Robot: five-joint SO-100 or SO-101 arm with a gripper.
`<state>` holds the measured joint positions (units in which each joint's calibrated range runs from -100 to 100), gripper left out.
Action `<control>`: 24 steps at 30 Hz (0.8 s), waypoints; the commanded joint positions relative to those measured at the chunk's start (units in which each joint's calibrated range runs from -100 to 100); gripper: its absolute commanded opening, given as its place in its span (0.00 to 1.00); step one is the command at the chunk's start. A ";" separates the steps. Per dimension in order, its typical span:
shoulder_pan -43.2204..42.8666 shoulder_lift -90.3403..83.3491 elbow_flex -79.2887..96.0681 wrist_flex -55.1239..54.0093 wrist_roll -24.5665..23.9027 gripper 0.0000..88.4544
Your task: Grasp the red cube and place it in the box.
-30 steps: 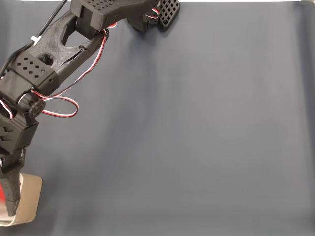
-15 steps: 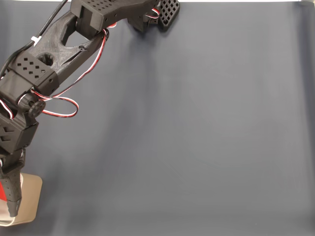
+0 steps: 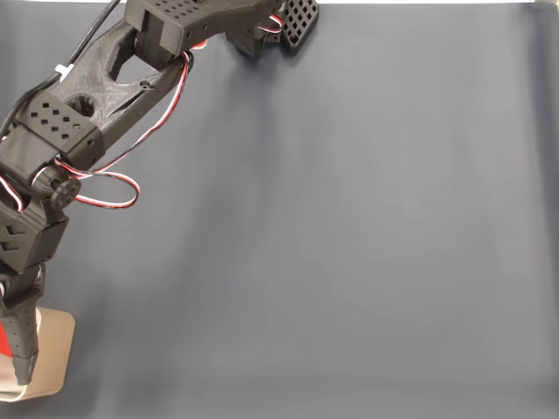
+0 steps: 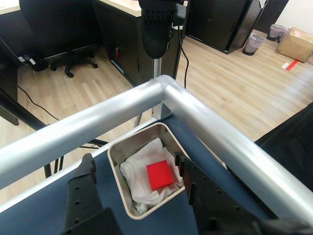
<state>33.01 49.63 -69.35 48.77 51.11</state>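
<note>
While the arm hangs over the lower left corner of the fixed view, almost nothing shifts between the last 2 moments, so the drop looks done. The gripper (image 4: 134, 171) stands wide and empty, its fingers straddling the box (image 4: 116, 158). 1 red cube (image 4: 159, 175) lies inside on white crumpled paper (image 4: 138, 178), free of both fingers. 1 box, 1 cube; only retreat remains, I judge.

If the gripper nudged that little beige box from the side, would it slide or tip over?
The box looks low and wide with a flat base, so it would probably slide rather than tip. It seems thin-walled, holding only crumpled white lining and the red cube, so it is likely light and easily shoved. It sits near the table's edge, so a push could move it off.
</note>
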 commanded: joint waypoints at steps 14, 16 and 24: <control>-2.54 -9.42 1.37 0.58 -0.83 0.00; -3.40 -11.42 3.29 0.74 -1.03 0.00; -9.08 -22.33 14.51 1.56 -1.61 0.00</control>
<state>26.56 35.82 -56.33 50.12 49.89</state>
